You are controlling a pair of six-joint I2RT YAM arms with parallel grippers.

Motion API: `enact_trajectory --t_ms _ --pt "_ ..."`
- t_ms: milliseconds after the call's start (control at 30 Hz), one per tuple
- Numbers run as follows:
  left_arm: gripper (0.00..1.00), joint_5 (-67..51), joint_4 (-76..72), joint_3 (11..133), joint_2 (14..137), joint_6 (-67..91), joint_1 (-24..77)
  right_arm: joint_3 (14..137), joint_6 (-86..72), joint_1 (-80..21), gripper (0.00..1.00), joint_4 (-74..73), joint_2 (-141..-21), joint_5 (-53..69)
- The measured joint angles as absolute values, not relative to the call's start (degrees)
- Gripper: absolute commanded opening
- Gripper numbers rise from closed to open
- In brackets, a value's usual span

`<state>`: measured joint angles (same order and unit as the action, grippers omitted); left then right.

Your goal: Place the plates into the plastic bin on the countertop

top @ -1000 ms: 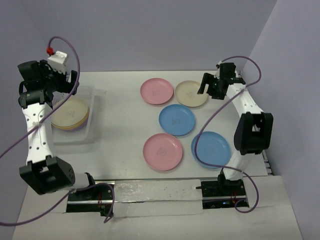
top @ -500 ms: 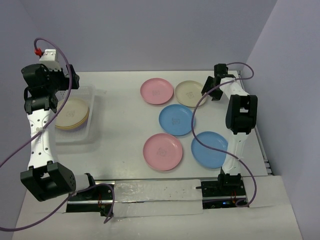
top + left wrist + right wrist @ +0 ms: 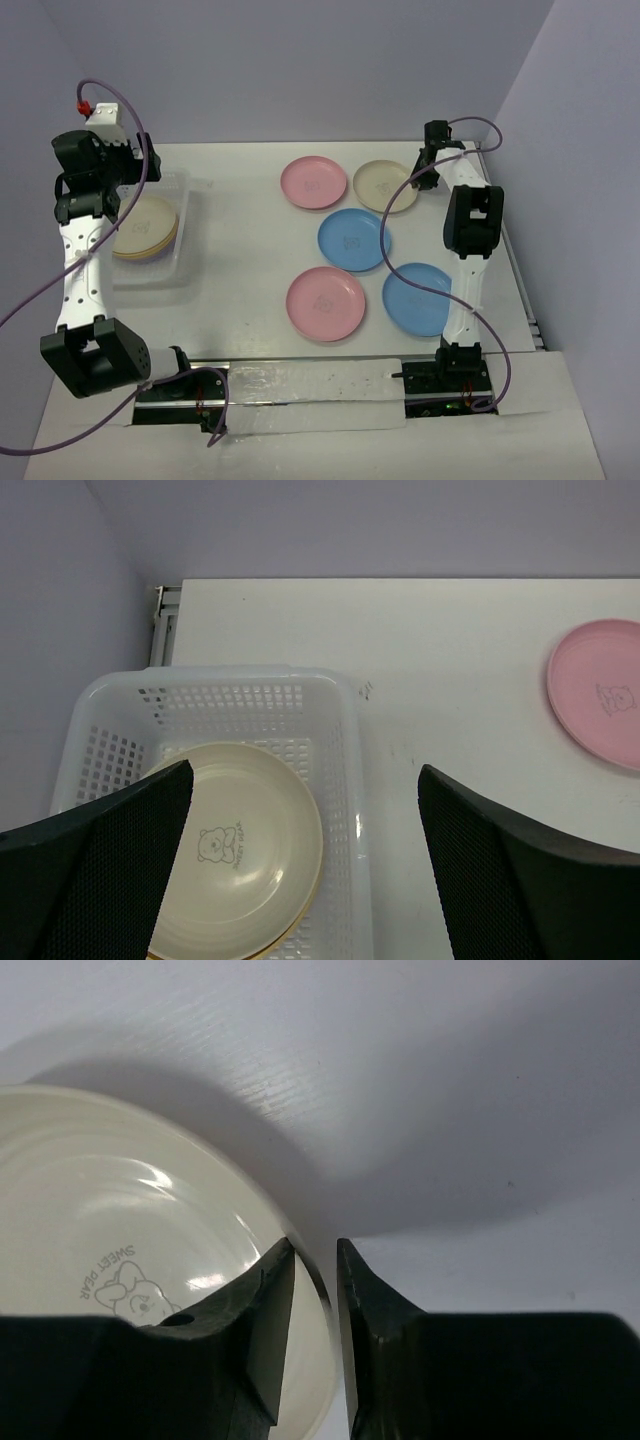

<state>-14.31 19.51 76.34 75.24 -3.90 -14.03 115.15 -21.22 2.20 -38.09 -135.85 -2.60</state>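
My right jaws a narrow slit apart, astride the rim of the cream plate (image 3: pixel 110 1200) at the far right of the tabletop (image 3: pixel 240 250), grip perhaps not firm, my left jaws wide open, empty, above the plastic bin (image 3: pixel 225 695) holding stacked plates (image 3: pixel 250 830).

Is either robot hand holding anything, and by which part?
The right gripper has its fingers on either side of the cream plate rim; a firm grip cannot be told. The left gripper is open, empty.
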Motion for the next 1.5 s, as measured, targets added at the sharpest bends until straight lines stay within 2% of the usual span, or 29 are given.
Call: enact_trajectory --t_ms 167,433,567,667,767,933,1067,1267,1400,1500 --pt "0.99 -15.0 20.7 76.7 76.0 -4.5 -13.9 115.8 -20.4 2.8 0.00 -39.1 -136.1 -0.8" --pt "0.99 -17.2 22.9 78.7 78.0 -4.2 -13.8 110.5 -20.4 10.5 0.00 -38.5 -129.5 5.1" --pt "0.99 -20.3 24.6 80.3 79.6 -3.9 -12.7 102.2 -20.3 15.2 0.00 -36.2 -119.2 9.3" --pt "0.99 -21.8 25.7 80.6 79.3 -4.1 -9.5 97.6 -20.1 15.2 0.00 -34.8 -110.0 12.3" --pt "0.99 -24.5 27.1 81.7 78.8 -3.9 -6.0 96.0 -19.5 10.9 0.00 -32.3 -102.5 14.7" --pt "0.91 -28.9 28.4 83.5 78.1 -2.7 -0.2 92.6 -17.9 -2.2 0.00 -29.7 -95.6 16.3" --pt "0.86 -29.8 29.1 83.5 77.5 -0.7 6.3 89.5 -16.5 -11.5 0.00 -30.0 -94.5 16.9" --pt "0.77 -27.7 30.4 83.2 77.4 -0.2 14.9 87.0 -14.3 -20.0 0.00 -31.5 -94.2 14.8" --pt "0.70 -26.0 31.3 82.6 78.3 -0.2 17.6 86.9 -12.8 -24.4 0.00 -31.6 -92.7 13.9" --pt "0.61 -24.5 31.6 82.3 80.1 -0.2 18.3 86.6 -11.9 -26.8 0.00 -31.7 -90.4 13.2"
